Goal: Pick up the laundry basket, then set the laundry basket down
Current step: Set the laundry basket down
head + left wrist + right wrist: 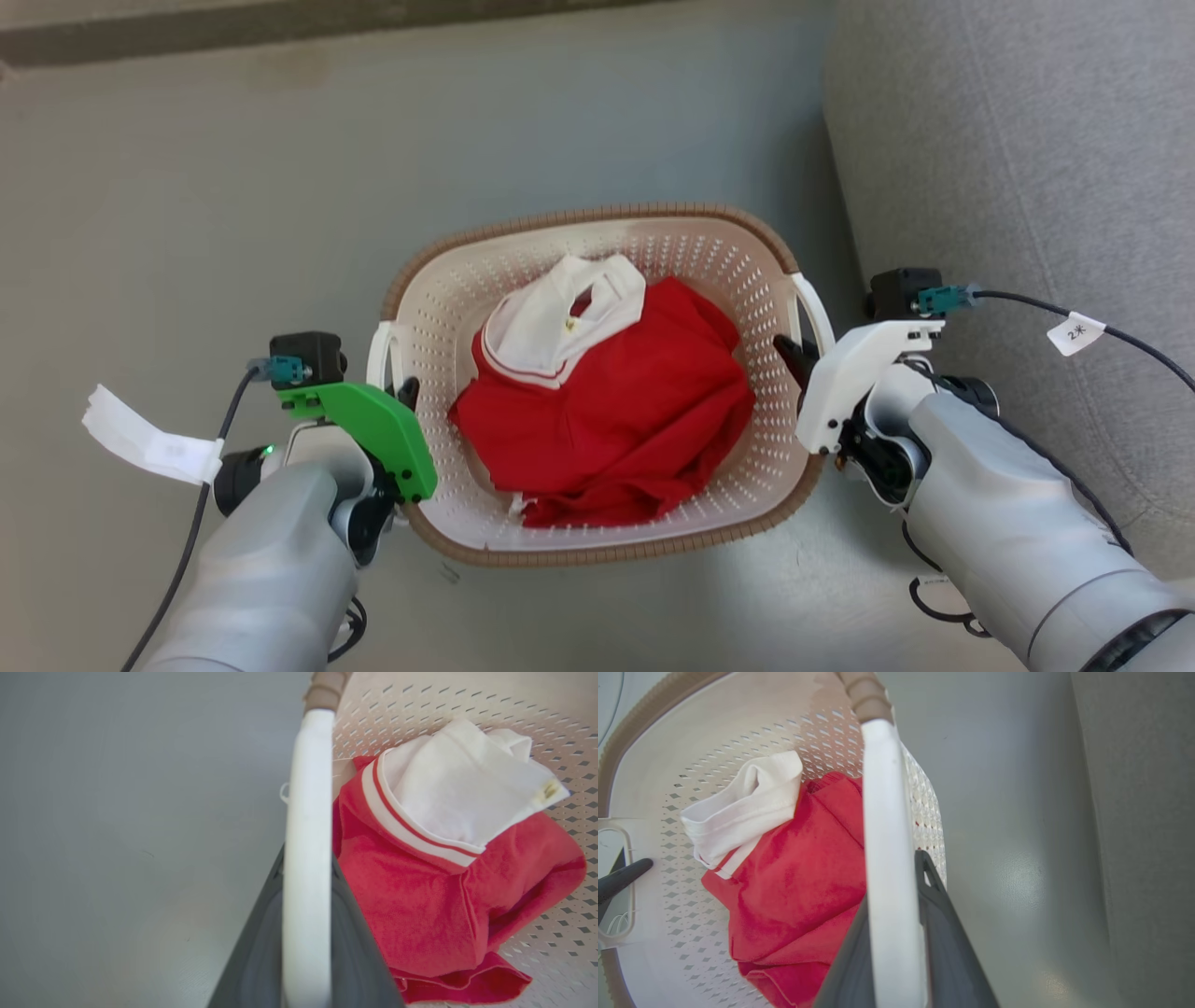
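Grey smooth floor [187,233] is seen across the head view, with a grey upholstered sofa [1027,140] along the right side. A small cream perforated plastic laundry basket [597,217] with a brown woven-look rim is found between them, directly ahead of the robot. Its long axis is laid side to side, so that one curved white plastic handle is presented to each arm. A crumpled red shirt with a white collar [616,420] is carried inside. The left fingers [408,392] are set at the left handle [378,350] and the right fingers [792,357] at the right handle [814,313]. Neither arm is nearer than the other, so a level, matched movement of both arms is judged to be what the coming move turns on. Whether the base is touching the floor cannot be told from above. What the head view hides is supplied by the left wrist view: the left handle [306,858] is seen running up between the two dark fingers [252,961], which are closed narrowly against it on both sides. In the right wrist view the same is shown for the right handle [889,858], clasped between that arm's fingers [945,933], and a dark finger of the other arm [621,879] is glimpsed at the far handle across the shirt.
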Tool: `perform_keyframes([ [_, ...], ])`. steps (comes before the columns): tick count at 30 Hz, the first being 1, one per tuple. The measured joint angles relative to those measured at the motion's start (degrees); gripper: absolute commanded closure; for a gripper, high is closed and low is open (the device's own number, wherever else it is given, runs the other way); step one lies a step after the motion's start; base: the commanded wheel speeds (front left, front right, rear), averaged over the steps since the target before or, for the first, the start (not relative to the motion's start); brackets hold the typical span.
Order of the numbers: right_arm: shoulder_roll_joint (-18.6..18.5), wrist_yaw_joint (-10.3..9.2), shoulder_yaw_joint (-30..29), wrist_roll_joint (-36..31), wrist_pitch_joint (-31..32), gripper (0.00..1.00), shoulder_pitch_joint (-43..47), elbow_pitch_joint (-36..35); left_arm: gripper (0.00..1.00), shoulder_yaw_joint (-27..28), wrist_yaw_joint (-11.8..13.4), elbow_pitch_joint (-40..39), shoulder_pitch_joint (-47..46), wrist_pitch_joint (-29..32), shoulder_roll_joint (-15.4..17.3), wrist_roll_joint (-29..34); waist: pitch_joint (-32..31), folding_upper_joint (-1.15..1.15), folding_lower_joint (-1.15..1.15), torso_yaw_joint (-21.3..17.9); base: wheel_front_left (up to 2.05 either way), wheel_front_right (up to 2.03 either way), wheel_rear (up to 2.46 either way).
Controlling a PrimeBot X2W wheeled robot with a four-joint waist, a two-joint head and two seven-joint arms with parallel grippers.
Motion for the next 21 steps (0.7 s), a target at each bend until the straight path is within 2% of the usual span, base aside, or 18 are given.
perform_keyframes([
  [8,-0.09,0.00,-0.51,0.01,-4.55,1.00,-2.79,-0.99,1.00,0.38,0.45,0.05,-3.63,-3.83,0.27,0.53,7.22,0.00,0.00,0.02,0.00,0.00,0.00],
  [21,-0.60,0.01,-1.14,0.20,-6.95,1.00,-8.23,-0.99,1.00,0.52,0.97,0.32,-10.34,-5.21,0.25,1.15,17.05,0.00,0.01,0.43,0.00,0.00,0.00],
])
